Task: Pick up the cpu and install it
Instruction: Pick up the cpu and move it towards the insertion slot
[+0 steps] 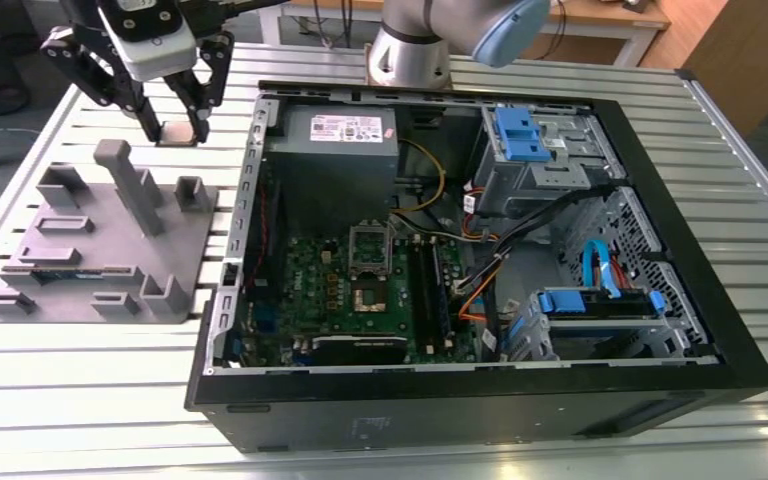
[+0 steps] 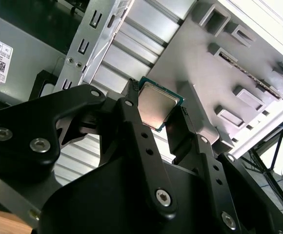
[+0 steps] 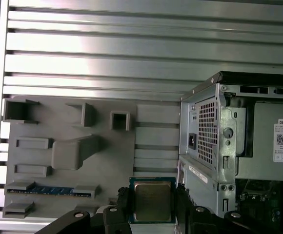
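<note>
My pincer [image 1: 180,130] is shut on the cpu [image 1: 179,132], one black finger on each of two opposite edges. In both wrist views I can see the cpu [image 2: 155,106] well. It is a small flat square with a pale silvery top and a thin green rim, and it sits flat between my fingers [image 3: 123,202]. I hold it up in the air over the worktop [image 1: 77,400], which is made of long metal slats. In the exterior view the cpu hangs near the far end of the grey plastic block [image 1: 104,240], just to the exterior view's left of the open computer case [image 1: 491,400]. The block lies flat on the worktop and has tall posts and little pockets. A thin memory stick [image 3: 49,190] lies in one slot of it. The case lies on its side with the lid off. Inside it I see the green motherboard [image 1: 357,300] with a shiny metal socket frame [image 1: 368,248] near its middle. The cpu is well apart from that frame. A grey power supply [image 1: 341,140] sits at the far end of the case, and blue drive holders [image 1: 524,135] sit on the exterior view's right.
</note>
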Motion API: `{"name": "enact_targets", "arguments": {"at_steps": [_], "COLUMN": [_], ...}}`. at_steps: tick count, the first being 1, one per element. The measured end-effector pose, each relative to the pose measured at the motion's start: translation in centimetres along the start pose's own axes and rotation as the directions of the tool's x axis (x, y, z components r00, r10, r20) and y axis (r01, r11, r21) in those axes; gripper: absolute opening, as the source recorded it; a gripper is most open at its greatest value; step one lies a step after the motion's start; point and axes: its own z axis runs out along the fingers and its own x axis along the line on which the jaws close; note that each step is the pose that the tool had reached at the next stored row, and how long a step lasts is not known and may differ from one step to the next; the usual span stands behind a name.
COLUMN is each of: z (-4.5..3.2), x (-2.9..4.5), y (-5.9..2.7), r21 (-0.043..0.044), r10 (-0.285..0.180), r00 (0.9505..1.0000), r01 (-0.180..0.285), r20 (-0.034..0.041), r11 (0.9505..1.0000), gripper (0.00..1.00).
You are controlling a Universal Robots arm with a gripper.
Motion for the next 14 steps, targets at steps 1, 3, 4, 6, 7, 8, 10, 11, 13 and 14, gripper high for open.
{"name": "enact_targets", "arguments": {"at_steps": [1, 3, 4, 6, 7, 8, 10, 11, 13, 14], "z": [0.00, 0.01, 0.00, 0.01, 0.01, 0.01, 0.01, 0.01, 0.02, 0.02], "x": [-0.07, -0.20, -0.27, -0.42, -0.48, -0.55, -0.71, -0.81, -0.99, -1.04], "y": [0.00, -0.01, -0.01, -0.01, -0.01, -0.01, -0.02, -0.02, -0.03, -0.03], "r21": [0.0000, 0.0000, 0.0000, 0.0000, 0.0000, 0.0000, 0.0000, 0.0001, 0.0000, 0.0000], "r10": [0.000, 0.000, 0.000, 0.000, 0.000, 0.000, 0.000, 0.000, 0.000, 0.000], "r00": [1.0000, 1.0000, 1.0000, 1.0000, 1.0000, 1.0000, 1.0000, 1.0000, 1.0000, 1.0000], "r01": [0.000, 0.000, 0.000, 0.000, 0.000, 0.000, 0.000, 0.000, 0.000, 0.000], "r20": [0.0000, 0.0000, 0.0000, 0.0000, 0.0001, 0.0000, 0.0000, -0.0001, 0.0000, 0.0000], "r11": [1.0000, 1.0000, 1.0000, 1.0000, 1.0000, 1.0000, 1.0000, 1.0000, 1.0000, 1.0000], "gripper": [0.47, 0.47, 0.47, 0.47, 0.47, 0.47, 0.47, 0.47, 0.47, 0.47]}}
